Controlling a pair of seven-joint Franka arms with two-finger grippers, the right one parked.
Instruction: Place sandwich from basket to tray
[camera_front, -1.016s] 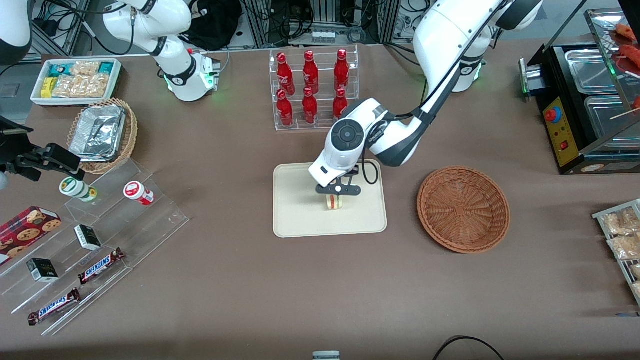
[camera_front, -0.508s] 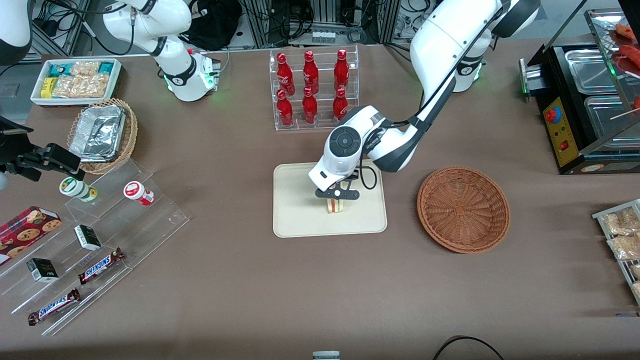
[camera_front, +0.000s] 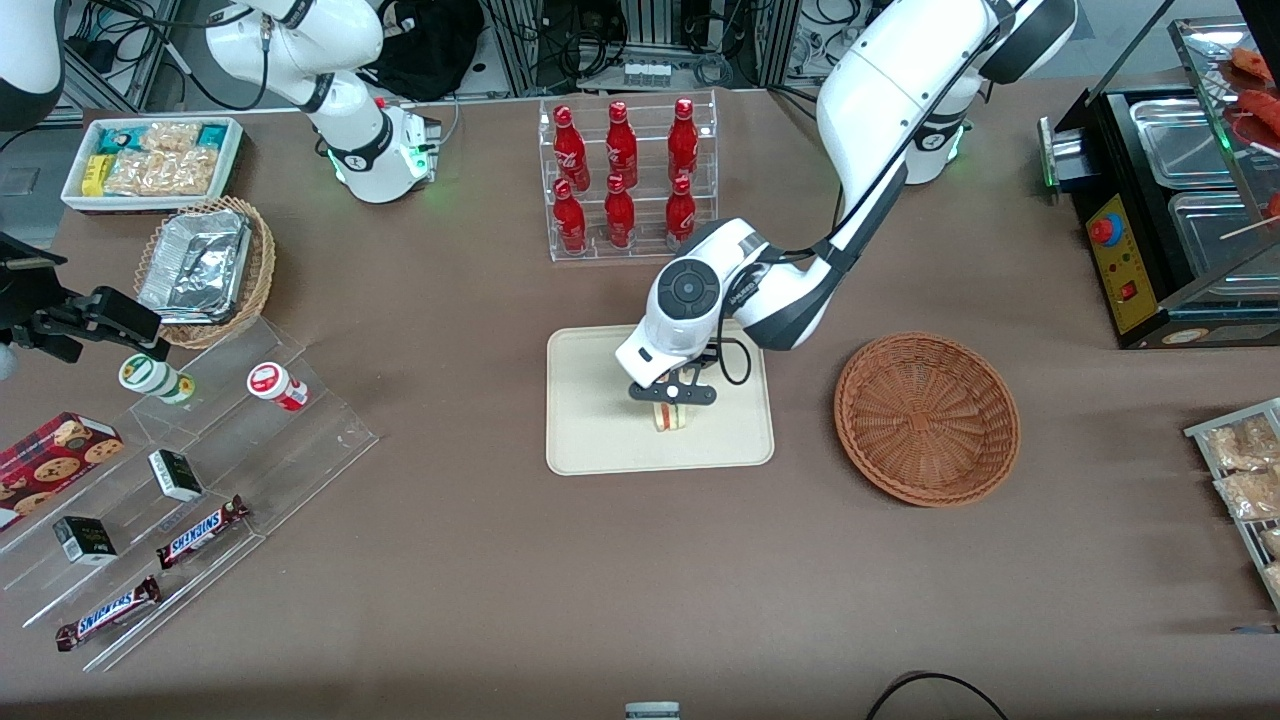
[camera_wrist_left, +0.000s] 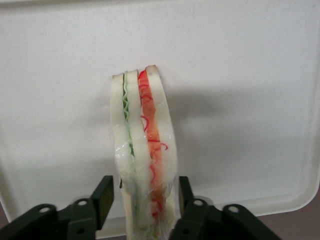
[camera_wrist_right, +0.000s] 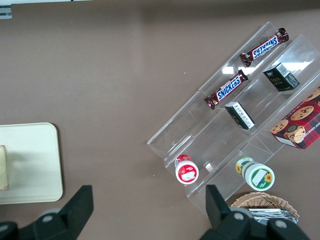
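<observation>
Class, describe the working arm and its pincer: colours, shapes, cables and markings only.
The working arm has glossy white rounded shells with dark grey-black bands at its joints. Its wrist carries a round dark grey cap with a ring pattern and small dark lettering beside it. A thin black cable loops off the wrist. The pincer, over the tray, is black with bolted, angular finger mounts.

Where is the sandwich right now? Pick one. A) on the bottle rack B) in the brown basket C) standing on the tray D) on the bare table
C: the sandwich stands on edge on the tray, with the gripper open around it, fingers clear of the bread on each side; the basket holds nothing.
</observation>
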